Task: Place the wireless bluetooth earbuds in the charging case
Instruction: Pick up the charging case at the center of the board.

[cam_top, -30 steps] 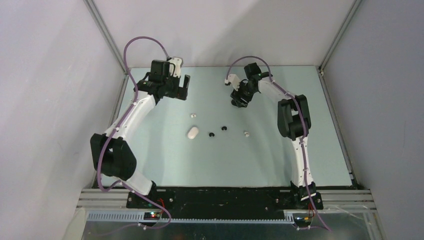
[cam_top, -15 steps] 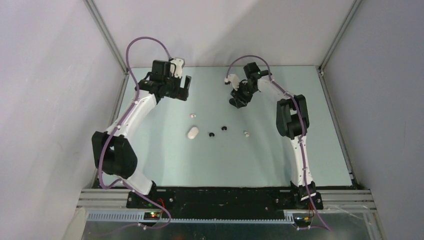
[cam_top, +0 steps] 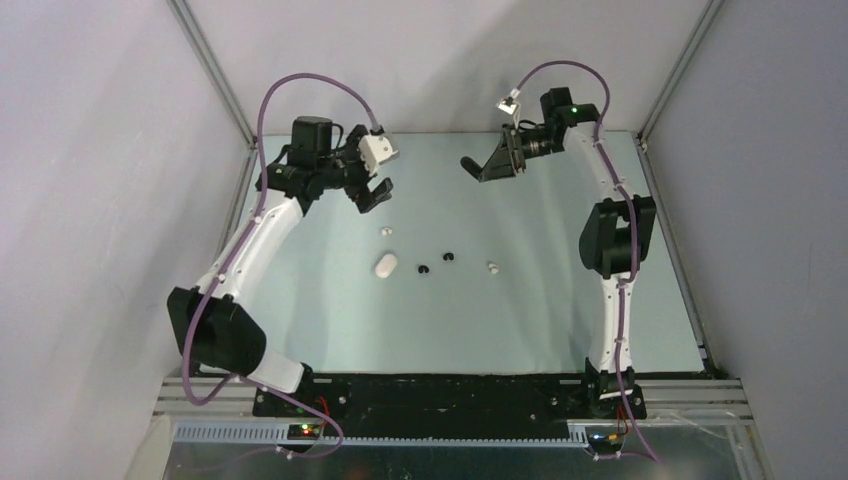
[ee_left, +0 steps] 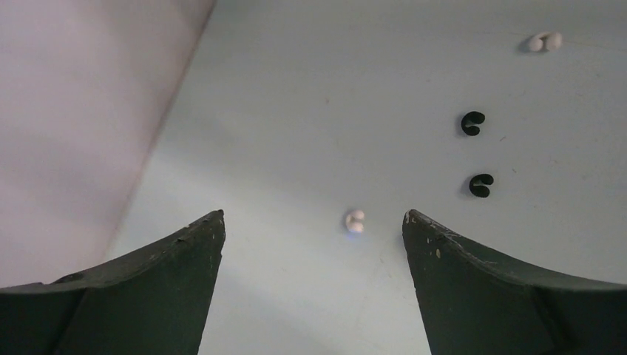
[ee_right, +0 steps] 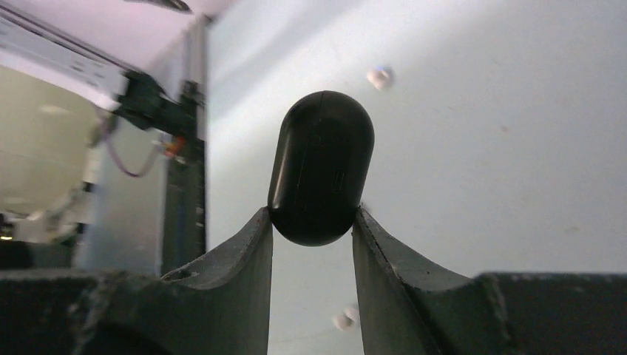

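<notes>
Four earbuds (ee_left: pixel 480 185), one white case (cam_top: pixel 385 265), one black case (ee_right: pixel 322 166)

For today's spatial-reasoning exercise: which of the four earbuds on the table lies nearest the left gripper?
The white earbud lying alone just ahead of the open left gripper. The other white earbud and both black earbuds lie farther off.

Pale green table (cam_top: pixel 520 320); plain white walls (cam_top: pixel 440 60) on three sides (grey metal posts (cam_top: pixel 211 75) at the corners).

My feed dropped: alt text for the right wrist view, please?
The right gripper pinches a closed black oval charging case by one end, over the pale table. Two small white objects, too blurred to identify, lie on the table.
</notes>
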### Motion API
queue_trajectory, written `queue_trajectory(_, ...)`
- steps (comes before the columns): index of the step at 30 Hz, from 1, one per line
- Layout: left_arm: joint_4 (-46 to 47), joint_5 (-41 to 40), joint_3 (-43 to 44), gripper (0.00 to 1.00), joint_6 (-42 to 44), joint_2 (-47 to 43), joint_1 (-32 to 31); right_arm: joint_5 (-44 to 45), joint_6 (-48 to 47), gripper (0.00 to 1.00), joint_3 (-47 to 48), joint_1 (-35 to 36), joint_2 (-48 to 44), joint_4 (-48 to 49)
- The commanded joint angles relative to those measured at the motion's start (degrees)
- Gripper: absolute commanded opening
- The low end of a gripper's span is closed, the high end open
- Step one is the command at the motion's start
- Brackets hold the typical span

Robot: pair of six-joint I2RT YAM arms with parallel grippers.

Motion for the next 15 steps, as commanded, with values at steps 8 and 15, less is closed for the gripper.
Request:
queue_trajectory(8, 1.22, 16.21, 13.43, 0.78, 18.71, 4.98, -4.50, -29.18, 90.64, 0.08, -25.51, 1.06, -10.45, 91.50)
queue_trajectory(15, 1.24, 25.83, 18.14, 0.80, 16.49, 9.59, -4.63, -30.42, 112.16, 0.07, -26.23, 3.46, -9.67, 121.26)
